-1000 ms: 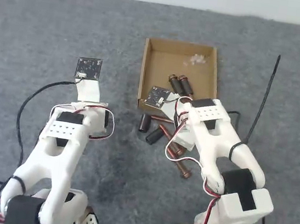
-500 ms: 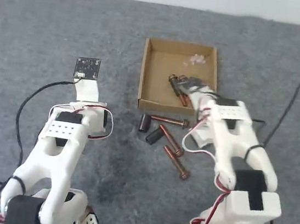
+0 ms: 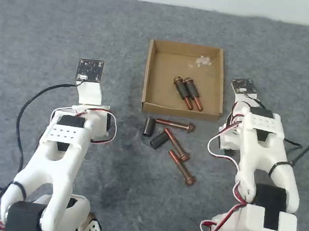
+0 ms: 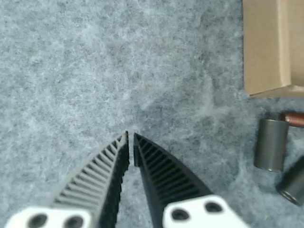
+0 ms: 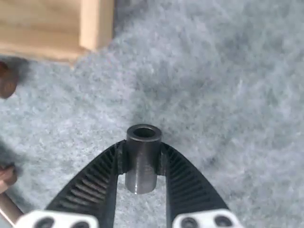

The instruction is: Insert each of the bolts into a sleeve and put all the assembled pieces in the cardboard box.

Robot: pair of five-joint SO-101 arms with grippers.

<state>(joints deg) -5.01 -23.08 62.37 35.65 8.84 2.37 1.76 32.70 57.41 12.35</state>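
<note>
**Right gripper holds a sleeve by the box**

High view: the cardboard box (image 3: 147,74) holds two assembled pieces (image 3: 187,93). Three bolts (image 3: 176,144) and two loose sleeves (image 3: 149,127) lie at its 6 o'clock.
Left wrist view: the left gripper (image 4: 130,138) is closed and empty.
Right wrist view: the right gripper (image 5: 142,148) clamps a dark sleeve (image 5: 141,167).

No legible text or labels.

We see the worktop (image 3: 52,28) covered in rough grey felt-like cloth, the cardboard box (image 3: 148,75) of matt brown card, the bolts (image 3: 181,164) beside it of shiny coppery metal, and each sleeve (image 4: 271,144) of smooth, dull dark metal.
</note>
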